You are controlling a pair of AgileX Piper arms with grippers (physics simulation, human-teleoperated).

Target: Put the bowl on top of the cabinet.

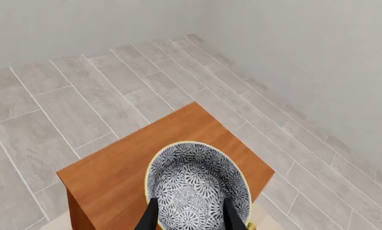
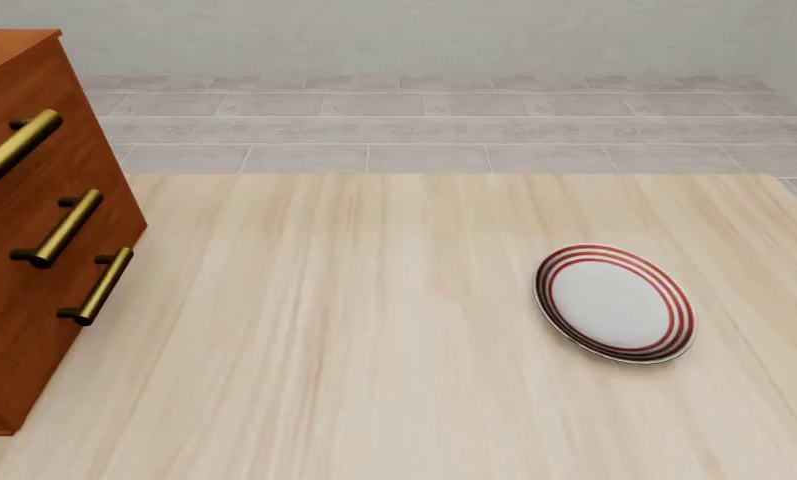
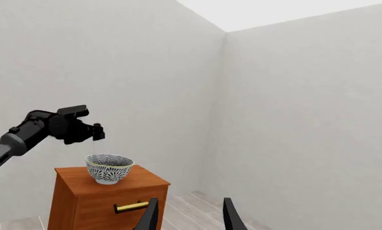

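The bowl [image 1: 194, 184], deep with a dark blue-grey floral inside and a pale rim, stands upright on the reddish-brown cabinet [image 1: 114, 167]. In the right wrist view the bowl [image 3: 109, 167] rests on the cabinet [image 3: 82, 201] top. My left gripper [image 3: 98, 132] hovers a little above it, not touching. From the left wrist view my left gripper [image 1: 191, 211] is open, its dark fingers [image 1: 151, 216] apart over the bowl's near rim. My right gripper [image 3: 189, 211] is open and holds nothing, far from the cabinet. The front view shows neither gripper nor the bowl.
A flat white plate with red rings [image 2: 616, 303] lies on the pale wooden table [image 2: 371, 350] at the right. The cabinet [image 2: 25, 250] with brass bar handles [image 2: 65, 228] stands at the table's left edge. Grey tiled floor [image 1: 82, 96] and white walls surround it.
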